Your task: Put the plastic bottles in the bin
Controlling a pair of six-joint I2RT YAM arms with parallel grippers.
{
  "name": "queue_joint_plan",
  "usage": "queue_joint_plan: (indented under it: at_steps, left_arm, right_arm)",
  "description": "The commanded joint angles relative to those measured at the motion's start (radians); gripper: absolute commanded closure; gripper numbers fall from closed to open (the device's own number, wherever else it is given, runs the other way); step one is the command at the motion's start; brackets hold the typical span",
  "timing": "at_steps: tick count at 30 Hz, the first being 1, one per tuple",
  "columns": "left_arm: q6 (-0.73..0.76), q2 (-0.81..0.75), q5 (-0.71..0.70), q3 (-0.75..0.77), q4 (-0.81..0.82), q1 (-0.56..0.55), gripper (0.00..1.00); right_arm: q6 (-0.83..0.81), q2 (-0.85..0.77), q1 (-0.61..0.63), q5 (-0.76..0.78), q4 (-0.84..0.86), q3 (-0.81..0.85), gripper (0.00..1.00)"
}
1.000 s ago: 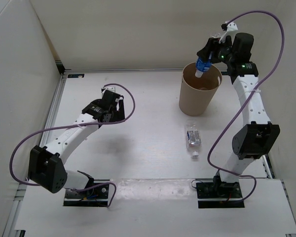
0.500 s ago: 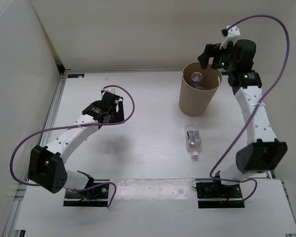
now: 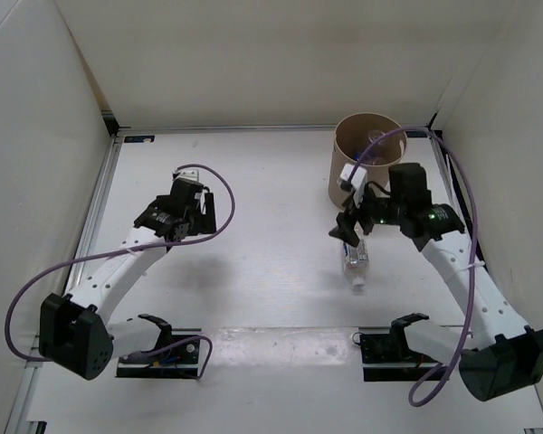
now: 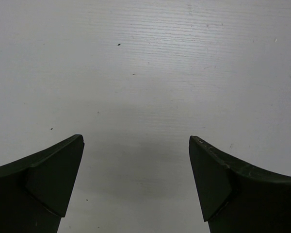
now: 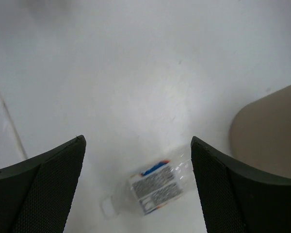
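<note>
A clear plastic bottle (image 3: 356, 261) with a pale printed label and a white cap lies on its side on the white table, cap toward the near edge. It also shows in the right wrist view (image 5: 150, 187), between the fingers. My right gripper (image 3: 347, 230) is open and empty, hovering well above the bottle's far end. The tan bin (image 3: 366, 163) stands upright behind it, with a bottle (image 3: 373, 140) dimly visible inside; its wall shows in the right wrist view (image 5: 269, 131). My left gripper (image 3: 162, 217) is open and empty over bare table on the left (image 4: 136, 184).
White walls enclose the table on the left, back and right. A metal rail (image 3: 98, 199) runs along the left edge. The arm bases (image 3: 163, 348) stand on the near strip.
My right gripper dropped the blue-labelled bottle into the bin, then swung down and toward the near side, over the lying bottle. My left gripper drifted slightly left.
</note>
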Motion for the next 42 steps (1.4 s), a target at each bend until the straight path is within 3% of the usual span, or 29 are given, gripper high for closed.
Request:
queue_joint_plan:
  at_steps: [1, 8, 11, 28, 34, 42]
  left_arm:
    - [0.029, -0.064, 0.019, -0.026, 0.011, 0.003, 0.0]
    - [0.041, -0.153, 0.031, -0.075, -0.032, 0.004, 0.0]
    - [0.047, -0.19, 0.044, -0.089, -0.06, 0.005, 0.0]
    - [0.047, -0.238, 0.068, -0.137, -0.103, 0.003, 0.0]
    - [0.067, -0.213, 0.067, -0.137, -0.09, 0.005, 0.0]
    - [0.096, -0.193, 0.074, -0.131, -0.061, 0.005, 0.0]
  right_arm:
    - [-0.15, -0.025, -0.027, 0.002, -0.168, -0.059, 0.1]
    - [0.1, 0.053, -0.136, 0.088, -0.231, -0.123, 0.1]
    - [0.078, 0.083, -0.128, 0.078, -0.254, -0.117, 0.1]
    - [0.141, 0.203, -0.074, 0.459, -0.139, -0.2, 0.1]
    - [0.167, 0.238, -0.1, 0.451, -0.099, -0.195, 0.1]
    - [0.21, 0.274, -0.088, 0.293, -0.119, -0.129, 0.1]
